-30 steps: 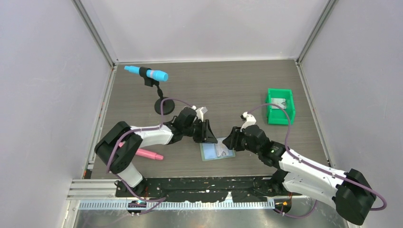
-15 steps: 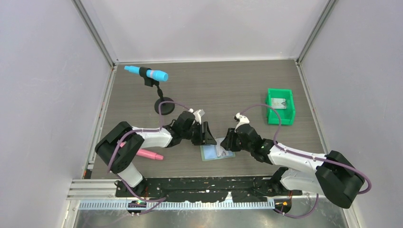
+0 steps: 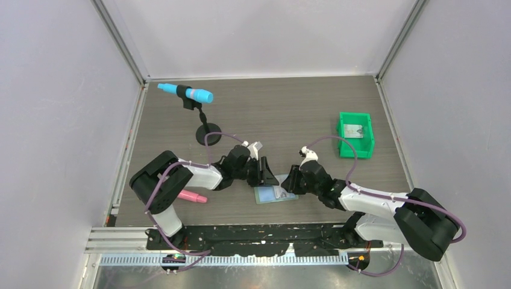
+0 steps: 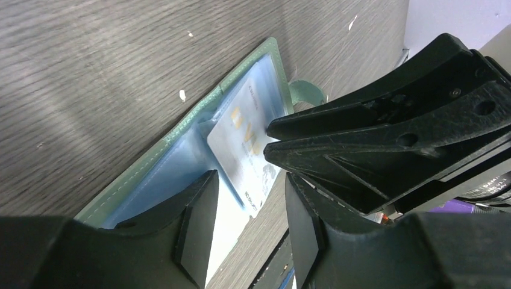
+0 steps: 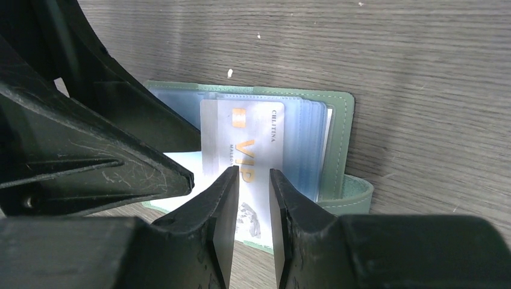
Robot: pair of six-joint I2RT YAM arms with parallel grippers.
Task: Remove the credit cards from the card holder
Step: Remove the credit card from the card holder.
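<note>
Right wrist view: the fingers of the right gripper (image 5: 253, 174) cover the credit card (image 5: 253, 135) edge nearest them; whether they pinch it or only hover cannot be told. The left gripper (image 4: 250, 179) body hides the card holder (image 5: 340, 129) half under it. Left wrist view: credit card print blurred; card holder end nearest the fingers hidden.

The flat bifold card holder (image 5: 340, 144) was pale grey-green with lighter stitching along its edge, and its see-through pocket panels were bluish. The thin rectangular credit card (image 5: 247, 135) at its front was silvery grey-white, with a gold chip, gold "VIP" lettering and small dark print. The wood-look table (image 3: 283, 111) was dark grey-brown, finely streaked, with a few white flecks. The left gripper (image 3: 263, 173) and right gripper (image 3: 289, 180) were matt black. The small plastic bin (image 3: 369, 135) was bright green. The marker (image 3: 185, 93) clipped on a black stand (image 3: 208, 133) was cyan with a pink band.
</note>
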